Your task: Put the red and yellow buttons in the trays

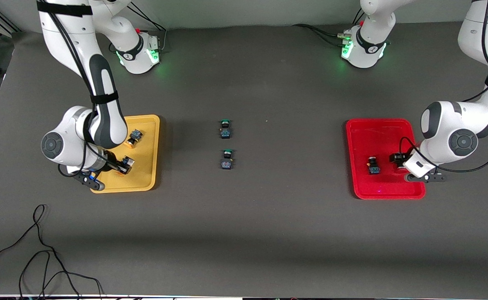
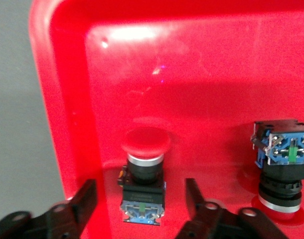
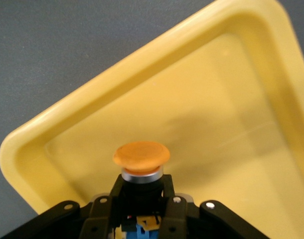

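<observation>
Sorting looks nearly done: my right gripper (image 3: 142,209) clamps the last orange-capped push-button switch (image 3: 141,155) over the shallow yellow plastic tray (image 1: 149,175) already holding its twin (image 1: 134,137), while my left gripper (image 2: 142,206), fingers apart, straddles one red-capped push-button switch (image 2: 144,174) lying beside the other (image 2: 284,167) in the shallow red plastic tray (image 1: 358,187).

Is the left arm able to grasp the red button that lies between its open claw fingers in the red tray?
Probably yes. The left claw is open, its fingers either side of the red button in the red tray, nothing between them.

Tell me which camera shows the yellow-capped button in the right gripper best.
The right wrist view: the yellow-capped button fills its middle, cap plain, body clamped in the right gripper over the yellow tray. The front view shows it small, partly hidden by the arm. The left wrist view does not show it.
</observation>
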`<state>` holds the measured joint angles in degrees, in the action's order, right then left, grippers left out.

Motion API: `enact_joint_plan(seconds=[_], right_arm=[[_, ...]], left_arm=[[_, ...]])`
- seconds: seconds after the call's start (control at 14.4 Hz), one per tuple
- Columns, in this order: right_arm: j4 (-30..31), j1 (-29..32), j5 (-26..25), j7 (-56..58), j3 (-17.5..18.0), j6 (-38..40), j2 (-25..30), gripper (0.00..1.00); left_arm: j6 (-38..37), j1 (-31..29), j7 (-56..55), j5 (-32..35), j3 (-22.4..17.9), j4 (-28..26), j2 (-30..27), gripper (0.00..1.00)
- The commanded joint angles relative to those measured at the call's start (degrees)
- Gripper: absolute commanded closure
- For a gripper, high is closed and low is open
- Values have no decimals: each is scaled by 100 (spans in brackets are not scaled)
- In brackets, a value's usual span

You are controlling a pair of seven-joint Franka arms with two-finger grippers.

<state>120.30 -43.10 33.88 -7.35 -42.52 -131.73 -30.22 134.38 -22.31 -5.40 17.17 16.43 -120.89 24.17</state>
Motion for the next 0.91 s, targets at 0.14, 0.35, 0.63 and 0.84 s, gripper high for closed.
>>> enact_joint_plan(seconds=[0.14,0.35,0.63,0.84], right_arm=[[-42,-14,365,322,-37,-81,-133,14],[-50,-23,365,243,-46,-37,-55,0],[-182,-84,287,252,-255,400,515,0],[-663,-321,-387,260,-853,1155,1068,0]], left_arm=[[-1851,17,301,-273,176,1003,-640,0],[-2931,-45,1082,-1187,150,1627,-1246,0],[-4708,-63,1541,-1426,80,2595,-1783,0],[-5036,-28,1542,-1620,88,2728,-2239,0]])
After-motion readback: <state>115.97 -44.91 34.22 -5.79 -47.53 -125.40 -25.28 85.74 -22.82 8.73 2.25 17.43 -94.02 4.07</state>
